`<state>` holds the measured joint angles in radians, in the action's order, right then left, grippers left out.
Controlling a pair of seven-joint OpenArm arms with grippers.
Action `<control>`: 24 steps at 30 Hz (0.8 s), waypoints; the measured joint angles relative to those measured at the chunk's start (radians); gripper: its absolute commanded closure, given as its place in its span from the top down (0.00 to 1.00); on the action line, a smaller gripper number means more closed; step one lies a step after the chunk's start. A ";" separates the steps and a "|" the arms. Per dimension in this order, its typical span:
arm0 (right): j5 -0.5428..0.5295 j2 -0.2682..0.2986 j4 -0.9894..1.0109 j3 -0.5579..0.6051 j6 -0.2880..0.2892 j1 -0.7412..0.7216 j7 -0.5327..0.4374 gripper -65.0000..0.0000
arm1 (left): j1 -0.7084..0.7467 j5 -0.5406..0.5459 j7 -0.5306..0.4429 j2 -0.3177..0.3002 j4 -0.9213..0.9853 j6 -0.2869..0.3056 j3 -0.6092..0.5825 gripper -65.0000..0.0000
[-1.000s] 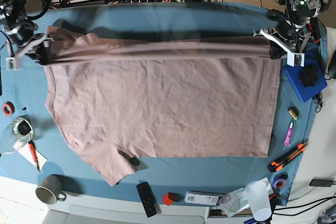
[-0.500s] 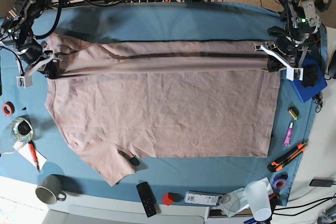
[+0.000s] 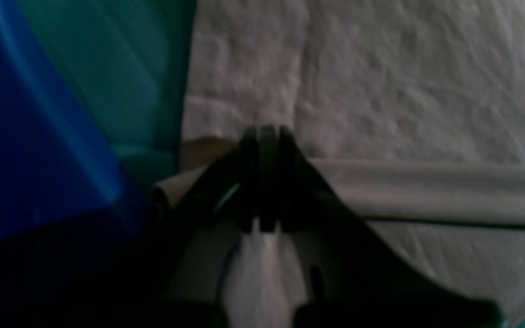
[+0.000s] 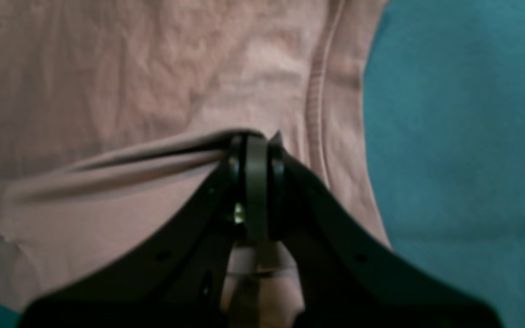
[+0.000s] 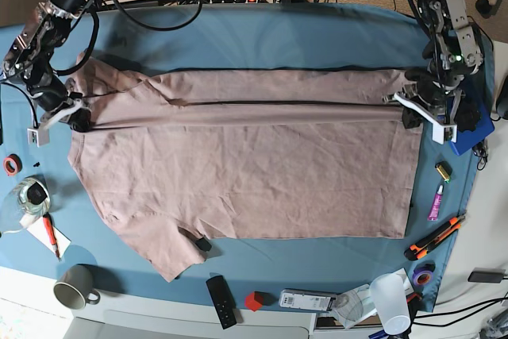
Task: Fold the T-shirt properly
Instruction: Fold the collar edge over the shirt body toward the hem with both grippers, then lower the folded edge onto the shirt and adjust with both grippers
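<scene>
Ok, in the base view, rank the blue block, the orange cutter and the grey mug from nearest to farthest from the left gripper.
1. Blue block: right beside the left gripper, at the table's right edge.
2. Orange cutter: farther toward the front on the same side.
3. Grey mug: far across the T-shirt, front corner on the opposite side.

Left arm: enters the base view from 1 o'clock and reaches down toward 3 o'clock, wrist bent low over the table.
Left gripper: jaws pressed together on a pinched fold of the T-shirt at its 3 o'clock edge; in the left wrist view the dark fingers meet in a narrow point with fabric bunched between them.
Right arm: comes in from 11 o'clock and angles down toward 9 o'clock, links folded close together.
Right gripper: jaws clamped on the same fold at the 9 o'clock end, near the collar; the right wrist view shows the fingers closed tight, cloth drawn taut out to one side.
</scene>
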<state>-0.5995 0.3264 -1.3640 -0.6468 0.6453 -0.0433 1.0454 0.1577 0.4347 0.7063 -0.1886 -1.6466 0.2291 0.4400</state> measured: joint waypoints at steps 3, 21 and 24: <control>0.005 0.000 0.043 -0.001 -0.010 -0.038 -0.008 0.00 | -0.030 -0.010 0.002 -0.005 0.005 -0.015 0.000 0.00; 0.119 0.026 0.108 0.163 -0.077 -0.117 -0.073 0.00 | -0.090 -0.020 0.064 -0.023 0.074 0.015 0.005 0.00; 0.120 0.028 0.108 0.163 -0.077 -0.117 -0.054 0.00 | -0.093 0.008 0.134 -0.027 0.060 0.103 0.007 0.16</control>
<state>-0.4793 0.3542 -1.2564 -0.4843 0.5678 -0.1608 0.9916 0.0643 0.4431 0.8402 -0.2161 -1.5871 0.3325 0.4469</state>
